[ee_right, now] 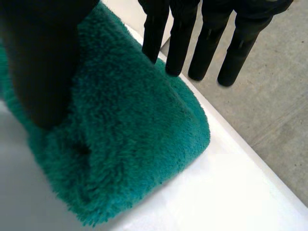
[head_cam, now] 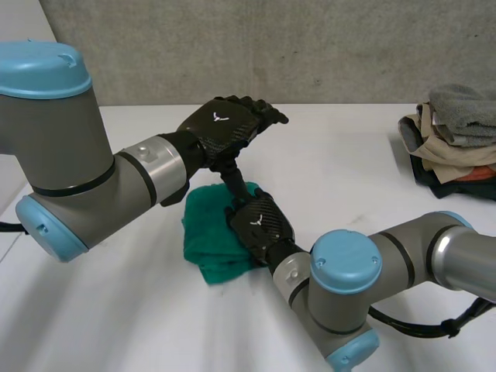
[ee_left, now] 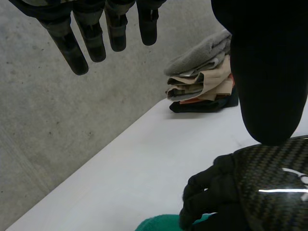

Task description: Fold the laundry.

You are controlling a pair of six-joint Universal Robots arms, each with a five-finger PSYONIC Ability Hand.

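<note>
The towel [head_cam: 208, 236], lying folded just left of the frame's centre, is looking soft, thick and light; a free edge is probably offering the best hold. The right hand [head_cam: 260, 223] is lying on it, fingers straight and apart. The left hand [head_cam: 225, 128] is hovering above, fingers loosely spread, holding nothing.

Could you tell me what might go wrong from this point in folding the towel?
The left hand hangs open close above the right hand, so either arm's next move could knock them together. The right hand lies open on the folded green towel without gripping it, so a push might slide it toward the nearby edge of the table.
</note>
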